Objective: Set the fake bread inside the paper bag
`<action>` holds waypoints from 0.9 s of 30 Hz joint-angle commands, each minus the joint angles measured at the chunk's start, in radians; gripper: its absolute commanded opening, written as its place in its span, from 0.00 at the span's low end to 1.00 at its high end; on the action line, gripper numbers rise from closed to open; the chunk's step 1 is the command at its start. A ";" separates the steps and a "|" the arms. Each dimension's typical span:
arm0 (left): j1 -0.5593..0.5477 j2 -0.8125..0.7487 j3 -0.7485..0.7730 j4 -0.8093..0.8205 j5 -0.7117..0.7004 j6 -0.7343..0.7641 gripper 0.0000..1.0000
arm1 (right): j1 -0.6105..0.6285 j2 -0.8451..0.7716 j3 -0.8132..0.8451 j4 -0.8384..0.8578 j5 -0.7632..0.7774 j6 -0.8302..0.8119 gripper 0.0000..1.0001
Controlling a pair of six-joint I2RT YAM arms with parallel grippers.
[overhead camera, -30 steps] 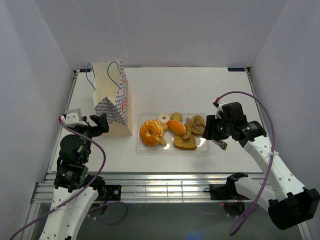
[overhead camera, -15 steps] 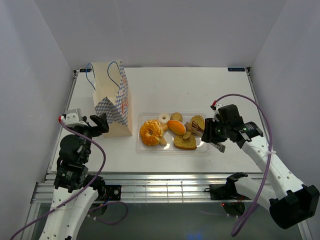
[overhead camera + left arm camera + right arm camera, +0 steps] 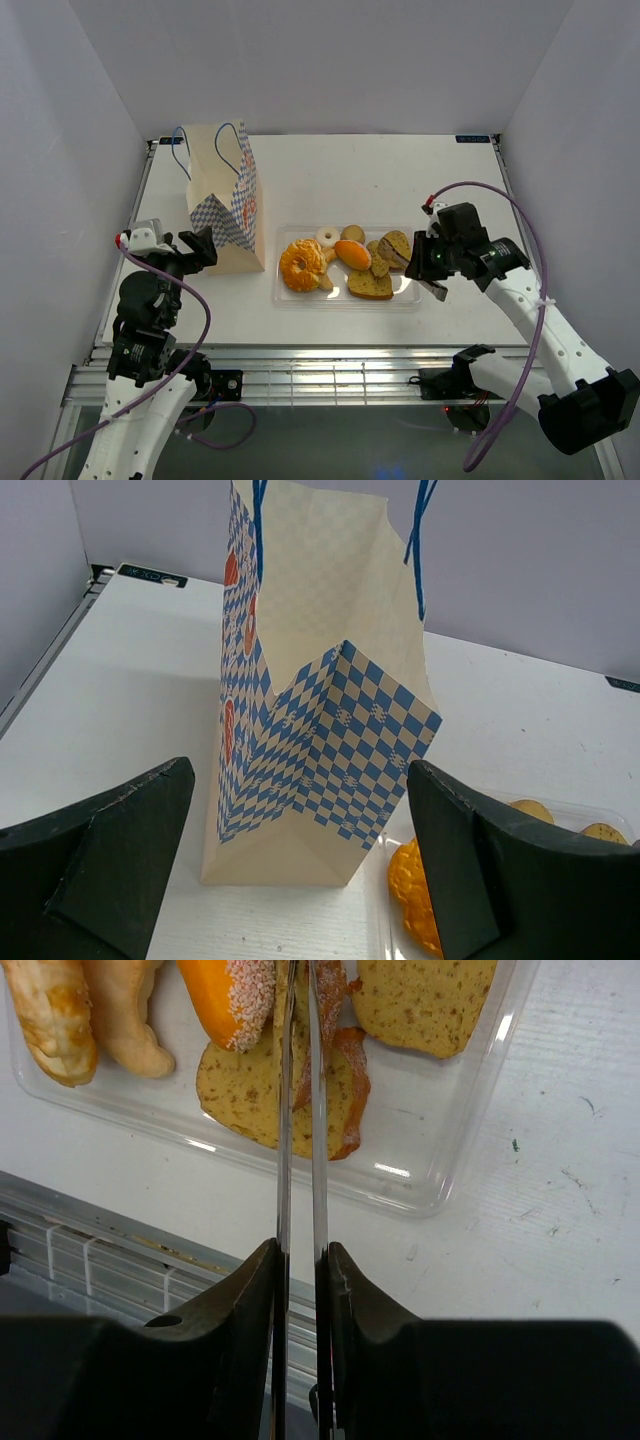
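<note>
Matt paper bag [image 3: 330, 730], clear glossy plastic tray [image 3: 450, 1160], grainy toast slice [image 3: 425, 1000], matt white table [image 3: 350, 170]

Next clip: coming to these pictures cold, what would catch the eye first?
The tall chequered paper bag stands upright at the table's left, with the left pincer wide open on its near side. Next comes the clear tray mid-table, holding the fake bread, its golden-orange twisted ring brightest. The right pincer is at the tray's right end, jaws nearly together over the toast slices.
</note>
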 commanded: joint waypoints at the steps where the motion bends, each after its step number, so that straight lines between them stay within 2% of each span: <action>1: -0.008 -0.008 -0.005 0.002 -0.016 -0.003 0.98 | 0.006 -0.006 0.133 -0.022 0.020 -0.017 0.19; 7: -0.012 -0.016 0.000 -0.002 -0.063 -0.013 0.98 | 0.006 0.023 0.342 -0.059 0.000 -0.047 0.15; 12: -0.012 0.024 0.101 -0.031 -0.162 -0.019 0.98 | 0.026 0.095 0.497 -0.052 -0.058 -0.073 0.11; 17: -0.012 0.202 0.265 -0.033 -0.173 0.012 0.98 | 0.069 0.158 0.572 0.008 -0.095 -0.064 0.09; 27: 0.012 0.594 0.552 -0.022 -0.219 0.075 0.98 | 0.322 0.373 0.830 0.051 -0.035 -0.061 0.09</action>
